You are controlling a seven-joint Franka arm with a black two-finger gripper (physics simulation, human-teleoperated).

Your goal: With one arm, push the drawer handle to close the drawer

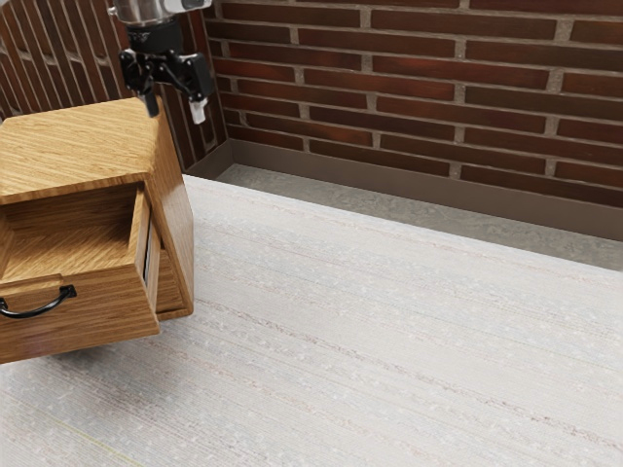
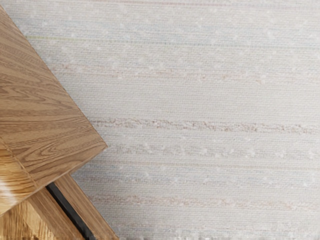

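Drawer seen open in its cabinet, towards half past eight in the exterior view.
Black handle is borne on its front; the end effector is held open, towards half past ten.

Gripper spread wide, pointing downward

In the exterior view's upper left corner, the robot's arm is finished in smooth, rounded, pale silvery grey. It is joined by a dark, cylindrical collar to a matte black gripper, which is built from chunky, angular links and tipped on one finger with whitish grey.
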